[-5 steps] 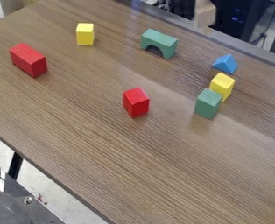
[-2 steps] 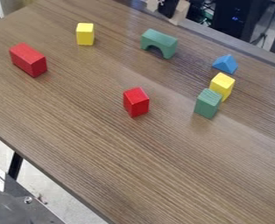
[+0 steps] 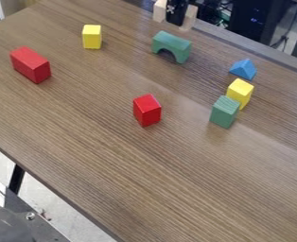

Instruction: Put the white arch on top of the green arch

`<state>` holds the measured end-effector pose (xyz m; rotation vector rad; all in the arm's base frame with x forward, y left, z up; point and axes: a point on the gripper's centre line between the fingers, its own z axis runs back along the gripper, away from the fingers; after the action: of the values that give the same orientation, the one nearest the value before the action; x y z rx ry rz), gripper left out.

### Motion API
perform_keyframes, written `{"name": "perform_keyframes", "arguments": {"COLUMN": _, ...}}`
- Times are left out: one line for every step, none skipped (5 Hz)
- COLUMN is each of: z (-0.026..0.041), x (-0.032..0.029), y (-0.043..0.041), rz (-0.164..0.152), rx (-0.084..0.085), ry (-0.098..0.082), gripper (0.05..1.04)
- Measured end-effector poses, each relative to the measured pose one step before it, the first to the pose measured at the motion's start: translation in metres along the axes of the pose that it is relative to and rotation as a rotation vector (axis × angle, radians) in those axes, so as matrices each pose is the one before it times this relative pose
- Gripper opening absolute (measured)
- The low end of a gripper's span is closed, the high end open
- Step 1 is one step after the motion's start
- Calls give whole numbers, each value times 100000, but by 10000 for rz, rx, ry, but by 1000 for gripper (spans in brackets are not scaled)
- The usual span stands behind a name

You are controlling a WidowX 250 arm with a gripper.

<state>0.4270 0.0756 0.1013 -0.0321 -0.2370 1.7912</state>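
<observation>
Low and central in the frame, bare worktop (image 3: pixel 144 184); nearer the middle, a red block (image 3: pixel 147 111), and right of it a green block (image 3: pixel 224 112) close against a yellow block (image 3: pixel 240 93). Farther back, at upper centre, the green arch (image 3: pixel 171 46), upright on its legs. Beyond, at the top edge, the white arch (image 3: pixel 188 18), legs down, seemingly gripped in the closed jaws. Best to bring over level, match lengthwise to the narrow top, lower gently to full contact, then release and lift straight up.

We saw the fingers (image 3: pixel 176 17) gripping the white arch (image 3: pixel 188 18) at the view's top, beyond the green arch (image 3: pixel 171 39) on the tabletop (image 3: pixel 113 142)
</observation>
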Motion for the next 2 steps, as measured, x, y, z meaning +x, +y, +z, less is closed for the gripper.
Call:
{"name": "perform_keyframes", "arguments": {"z": -828, "x": 270, "y": 39, "rz": 235, "rx": 122, "ry": 195, "gripper": 580}}
{"name": "perform_keyframes", "arguments": {"z": -721, "x": -144, "y": 38, "rz": 0, "rx": 67, "ry": 41, "gripper": 580}}
